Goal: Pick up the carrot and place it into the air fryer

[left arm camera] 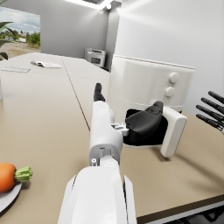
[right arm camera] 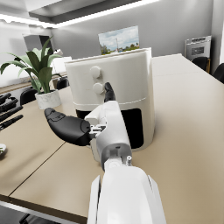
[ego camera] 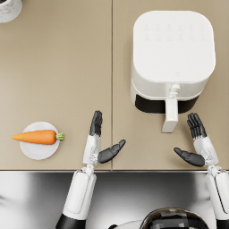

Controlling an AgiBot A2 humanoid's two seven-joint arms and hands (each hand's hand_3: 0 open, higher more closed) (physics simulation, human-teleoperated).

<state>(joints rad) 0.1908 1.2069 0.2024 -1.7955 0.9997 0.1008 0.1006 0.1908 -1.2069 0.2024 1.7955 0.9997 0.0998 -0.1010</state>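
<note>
An orange carrot [ego camera: 36, 137] lies on a small white plate [ego camera: 39, 151] at the table's left. Both hands, left hand [ego camera: 99, 141] and right hand [ego camera: 196, 142], hover spread wide and empty before the white air fryer [ego camera: 172, 58].

The right hand [right arm camera: 89, 120] hovers empty, fingers apart, before the white air fryer [right arm camera: 113, 85], far from a potted plant [right arm camera: 39, 74].

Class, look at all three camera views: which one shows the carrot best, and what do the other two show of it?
The head view shows it best: the whole carrot lies on a small white plate, tip to leafy end, left of the left hand. The left wrist view catches only the carrot's leafy end at the picture's edge. The right wrist view shows just a bit of its leafy end at the left edge.
</note>
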